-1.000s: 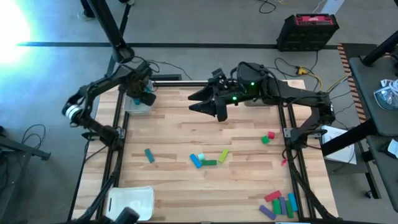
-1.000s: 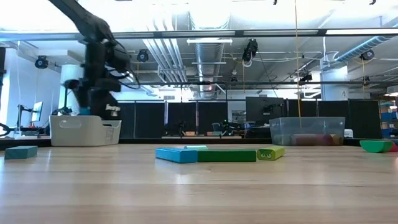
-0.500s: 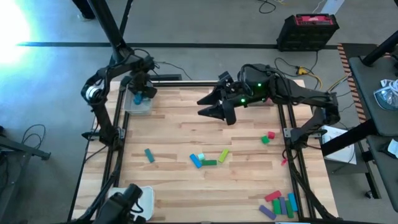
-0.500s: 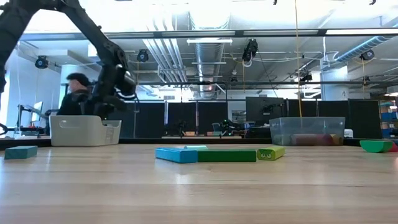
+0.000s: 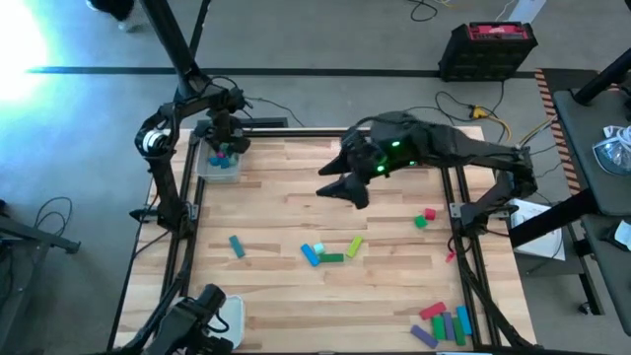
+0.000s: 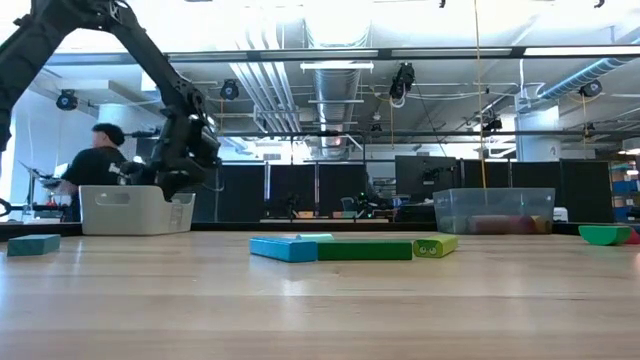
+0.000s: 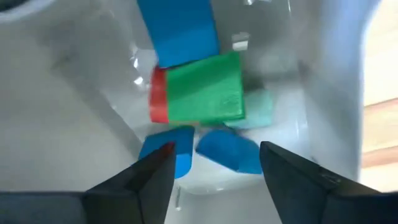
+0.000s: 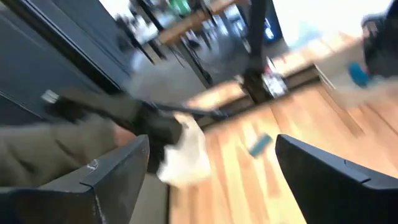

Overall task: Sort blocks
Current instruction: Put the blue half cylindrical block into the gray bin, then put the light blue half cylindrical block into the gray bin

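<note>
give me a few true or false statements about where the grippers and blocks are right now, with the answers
1. The left gripper is open above the light-grey tray. True.
2. That tray holds no blocks. False: a green block, blue blocks and a red one lie in it.
3. The right gripper is shut on a block. False: its fingers are apart and empty, above the table.
4. A teal bar lies alone on the table, apart from the middle cluster. True.
5. The red block by the table's right edge lies apart from every green one. False: it touches one.
</note>
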You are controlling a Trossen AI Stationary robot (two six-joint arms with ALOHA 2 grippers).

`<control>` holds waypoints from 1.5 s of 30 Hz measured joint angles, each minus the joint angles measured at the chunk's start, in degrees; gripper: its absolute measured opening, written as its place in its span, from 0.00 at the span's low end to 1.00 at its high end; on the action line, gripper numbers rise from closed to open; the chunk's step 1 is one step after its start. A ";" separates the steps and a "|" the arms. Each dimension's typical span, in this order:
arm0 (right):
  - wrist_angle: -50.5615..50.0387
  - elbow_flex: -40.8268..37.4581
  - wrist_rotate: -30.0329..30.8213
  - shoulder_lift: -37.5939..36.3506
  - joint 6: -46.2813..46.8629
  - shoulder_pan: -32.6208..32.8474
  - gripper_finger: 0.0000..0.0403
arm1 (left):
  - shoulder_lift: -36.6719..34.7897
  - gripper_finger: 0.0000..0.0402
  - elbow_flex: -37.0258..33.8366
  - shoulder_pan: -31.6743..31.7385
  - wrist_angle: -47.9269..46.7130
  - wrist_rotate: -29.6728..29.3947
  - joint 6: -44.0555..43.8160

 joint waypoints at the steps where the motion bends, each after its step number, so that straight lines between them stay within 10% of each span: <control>1: -1.09 0.00 0.49 0.81 -0.84 0.00 0.87 | -0.66 0.55 0.27 0.00 -0.18 -0.08 0.16; 13: -13.14 -0.37 13.39 12.51 -20.30 3.08 0.89 | -23.93 0.59 -4.59 -6.49 -2.94 8.92 1.19; 23: -14.32 -0.39 16.70 23.30 -26.28 11.58 0.83 | -54.83 0.59 -25.57 -38.99 14.01 13.17 -14.15; 36: -20.92 -0.39 16.24 36.61 28.19 11.50 0.69 | -65.06 0.58 -37.76 -85.87 30.12 -7.68 -39.22; 45: -19.50 -0.21 15.11 40.78 34.35 10.34 0.59 | -64.95 0.58 -37.37 -94.64 29.90 -14.55 -46.77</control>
